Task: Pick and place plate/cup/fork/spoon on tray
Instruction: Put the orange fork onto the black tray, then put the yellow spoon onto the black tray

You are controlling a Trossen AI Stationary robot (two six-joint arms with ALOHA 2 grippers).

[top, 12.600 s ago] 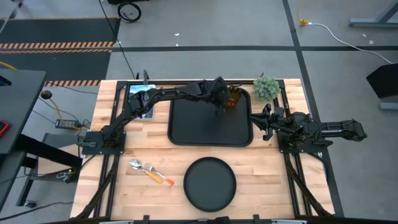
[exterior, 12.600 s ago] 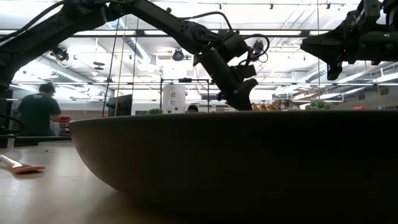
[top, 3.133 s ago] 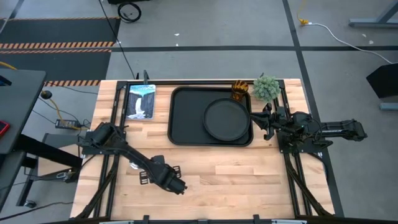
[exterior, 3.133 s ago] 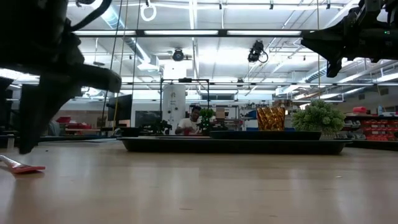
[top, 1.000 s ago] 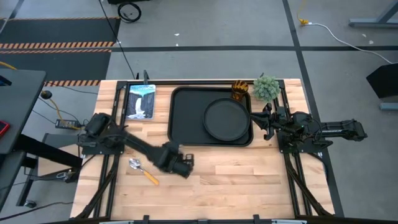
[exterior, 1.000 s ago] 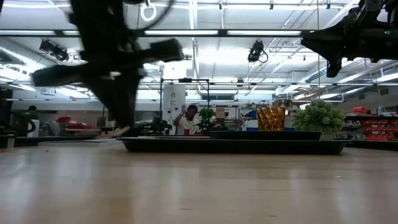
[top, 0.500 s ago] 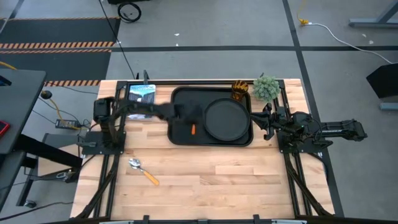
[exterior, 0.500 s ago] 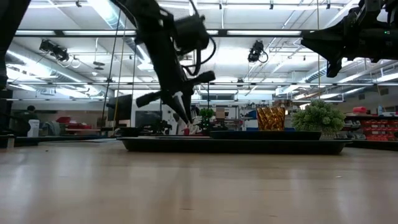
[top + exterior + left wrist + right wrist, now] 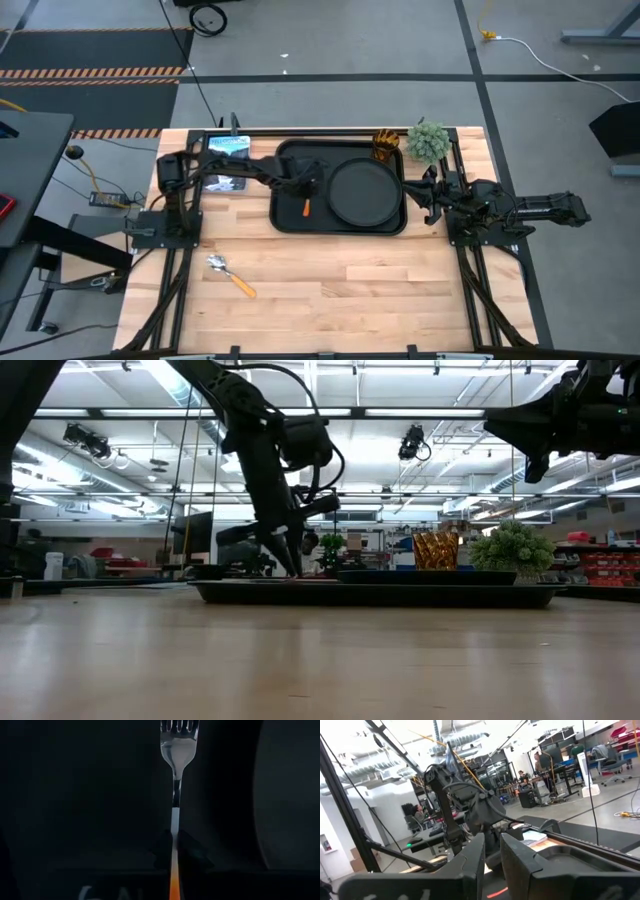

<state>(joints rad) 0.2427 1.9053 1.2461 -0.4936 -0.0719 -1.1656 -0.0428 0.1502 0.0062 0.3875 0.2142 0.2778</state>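
Observation:
The black tray (image 9: 292, 160) lies at the table's far middle. The round black plate (image 9: 366, 192) lies flat in the tray's right half. The amber cup (image 9: 386, 144) stands in the tray's far right corner. The spoon (image 9: 228, 273) lies on the table near left. My left gripper (image 9: 303, 189) is low over the tray's left half, shut on the fork (image 9: 175, 780), whose orange handle (image 9: 306, 207) sticks out toward the near edge. My right gripper (image 9: 424, 193) waits open beside the tray's right rim. My left gripper pinches the fork between its two fingers (image 9: 192, 852), about where the metal stem meets the orange handle (image 9: 173, 837). The fingers slant down from the table's left. The fork runs on ahead of them, tines (image 9: 178, 725) foremost, over the tray floor. Whether the tines touch the tray, I cannot tell.
A green fuzzy plant ball (image 9: 427, 141) stands at the far right next to the cup. A picture card (image 9: 226, 160) lies at the far left beside the tray. Bare wooden table (image 9: 400, 290) spreads along the near side.
My left gripper has carried the fork from the near left part of the table toward the far edge, over the tray's left half, and then come down lower over the tray floor. The spoon has stayed where it was.

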